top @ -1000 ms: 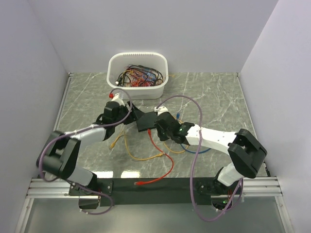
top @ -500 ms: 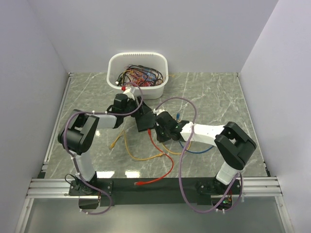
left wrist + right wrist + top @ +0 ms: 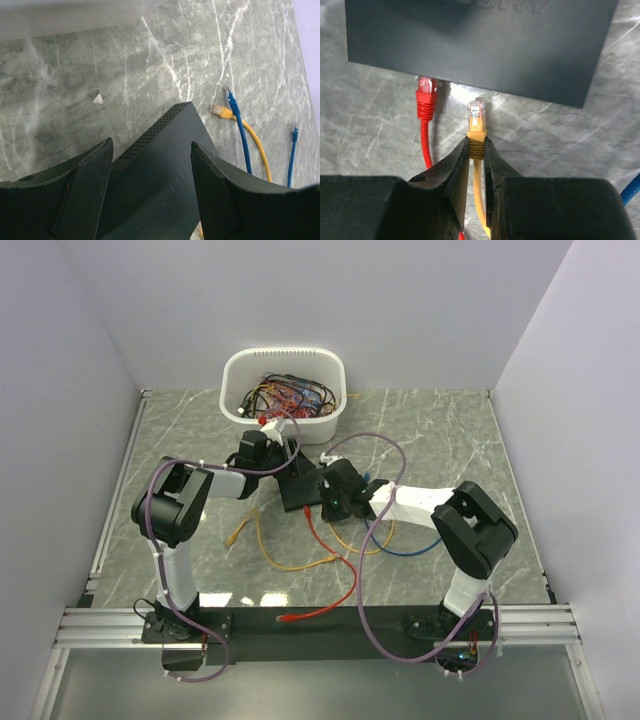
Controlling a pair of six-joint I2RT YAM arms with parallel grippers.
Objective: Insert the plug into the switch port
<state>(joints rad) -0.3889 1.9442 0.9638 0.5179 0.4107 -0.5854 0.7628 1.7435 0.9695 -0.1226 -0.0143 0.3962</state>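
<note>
Fingers [image 3: 457, 167] of right gripper [image 3: 476, 146]: clenched on yellow cable [image 3: 480, 210] just behind its plug [image 3: 476, 116]. Plug: aimed at near edge of black switch [image 3: 480, 45], just short of it, beside red plug [image 3: 426, 92]. Left gripper [image 3: 151, 146]: jaws spread astride switch corner; whether they pinch it I cannot tell.

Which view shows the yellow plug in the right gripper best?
Right wrist: the yellow plug is close and sharp, pinched by the right gripper near the black box. Top view: too small. Left wrist: no gripped plug.
</note>
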